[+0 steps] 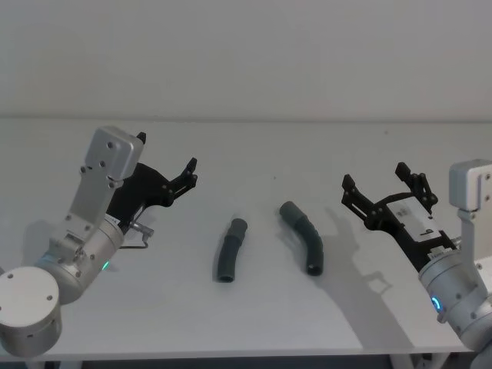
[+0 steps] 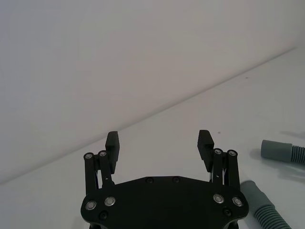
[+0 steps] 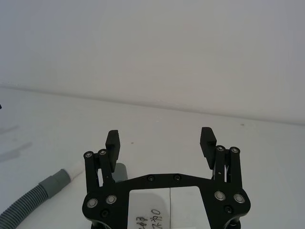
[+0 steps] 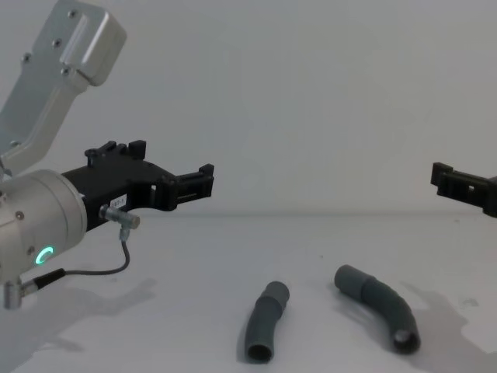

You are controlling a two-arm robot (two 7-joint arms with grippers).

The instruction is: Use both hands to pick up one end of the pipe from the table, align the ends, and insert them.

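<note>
The left-hand pipe piece (image 1: 230, 251) and the right-hand pipe piece (image 1: 304, 234) lie side by side near the middle of the worktop (image 1: 254, 154), between the two arms and well apart from either claw. Each is nearer the arm on its own side. The left claw (image 1: 166, 151) hangs above the surface out to the left, its jaws spread wide with nothing between them, and points forward and inward. The left-hand piece lies inward of it, lower down and a little nearer the robot. The right claw (image 1: 375, 175) mirrors this on the right, equally wide open and empty, with the right-hand piece inward of it and below. Neither piece lies across the table. The left-hand piece runs roughly near to far, its far end leaning slightly right. The right-hand piece bends, running from a far end that leans left to a near end farther right. The two far ends therefore sit close together while the near ends splay apart. The right wrist view shows a ribbed stretch ending in a grey collar and a white tip (image 3: 75, 166); which piece carries it I cannot tell. Each claw probably has to come down and inward and close across its piece's long axis, leaving the far ends free to meet.
</note>
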